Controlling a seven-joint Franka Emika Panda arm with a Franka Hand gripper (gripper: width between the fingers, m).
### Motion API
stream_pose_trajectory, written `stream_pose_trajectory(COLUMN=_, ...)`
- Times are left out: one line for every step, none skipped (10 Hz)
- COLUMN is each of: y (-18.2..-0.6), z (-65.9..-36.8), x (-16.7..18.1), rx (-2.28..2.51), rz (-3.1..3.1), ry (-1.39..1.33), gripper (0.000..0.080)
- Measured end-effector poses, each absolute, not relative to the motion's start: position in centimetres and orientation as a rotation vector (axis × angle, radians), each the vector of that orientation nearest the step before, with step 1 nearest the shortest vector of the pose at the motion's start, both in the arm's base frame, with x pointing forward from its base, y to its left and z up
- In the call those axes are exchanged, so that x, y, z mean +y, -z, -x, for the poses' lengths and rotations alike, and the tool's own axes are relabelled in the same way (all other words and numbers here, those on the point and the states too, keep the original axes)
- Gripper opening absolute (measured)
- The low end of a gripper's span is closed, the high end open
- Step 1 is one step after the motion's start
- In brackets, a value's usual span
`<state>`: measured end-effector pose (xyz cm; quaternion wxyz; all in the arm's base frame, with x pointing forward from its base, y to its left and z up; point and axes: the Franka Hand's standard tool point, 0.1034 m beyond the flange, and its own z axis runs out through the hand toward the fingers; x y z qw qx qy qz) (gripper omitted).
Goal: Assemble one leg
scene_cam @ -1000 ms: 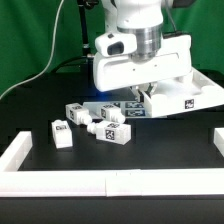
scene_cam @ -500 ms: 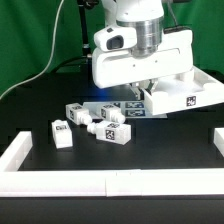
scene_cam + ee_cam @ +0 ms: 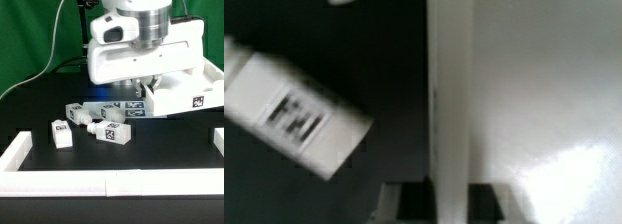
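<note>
Four white tagged legs lie on the black table in the exterior view: one (image 3: 62,133) at the left, one (image 3: 78,113) behind it, two (image 3: 112,132) in the middle. My gripper (image 3: 143,86) is shut on the edge of the large white square panel (image 3: 185,90) and holds it tilted above the table at the exterior view's right. In the wrist view the panel's rim (image 3: 450,100) runs between my fingers (image 3: 409,203), with the gripper (image 3: 450,205) closed on it. A blurred leg (image 3: 295,112) shows beside it.
More tagged white pieces (image 3: 125,108) lie under the arm behind the legs. A white rim (image 3: 60,180) borders the table's front and both sides. A green backdrop and a cable (image 3: 50,50) stand behind.
The arm has risen with the panel, which now sits higher. The legs have not moved.
</note>
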<state>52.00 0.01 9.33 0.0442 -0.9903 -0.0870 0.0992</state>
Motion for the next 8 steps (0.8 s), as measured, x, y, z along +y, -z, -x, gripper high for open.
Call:
stream_pose_trajectory(y=-9.2, z=-52.2, x=-0.1, rx=-0.263, rz=3.029, ry=-0.296, gripper=0.0054)
stream_pose_trajectory(y=-9.1, z=-52.1, x=0.0, rx=-0.266, rz=3.028, ry=-0.299, gripper=0.0054)
stream_pose_trajectory(y=-9.1, z=-52.1, x=0.0, rx=-0.266, rz=3.028, ry=-0.3, gripper=0.0054)
stream_pose_trajectory(y=-8.9, z=-52.0, x=0.0, rx=-0.259, rz=3.029, ry=-0.307, gripper=0.0054)
stream_pose_trajectory(y=-8.3, z=-52.1, x=-0.4, rx=-0.194, rz=3.036, ry=-0.352, gripper=0.0054)
stream_pose_trajectory(y=-8.0, z=-53.9, x=-1.0, rx=-0.128, rz=3.037, ry=-0.392, gripper=0.0054)
stream_pose_trajectory(y=-7.9, z=-56.5, x=-1.7, rx=-0.044, rz=3.03, ry=-0.404, gripper=0.0054)
stream_pose_trajectory(y=-7.6, z=-58.7, x=-2.7, rx=-0.048, rz=3.038, ry=-0.365, gripper=0.0054)
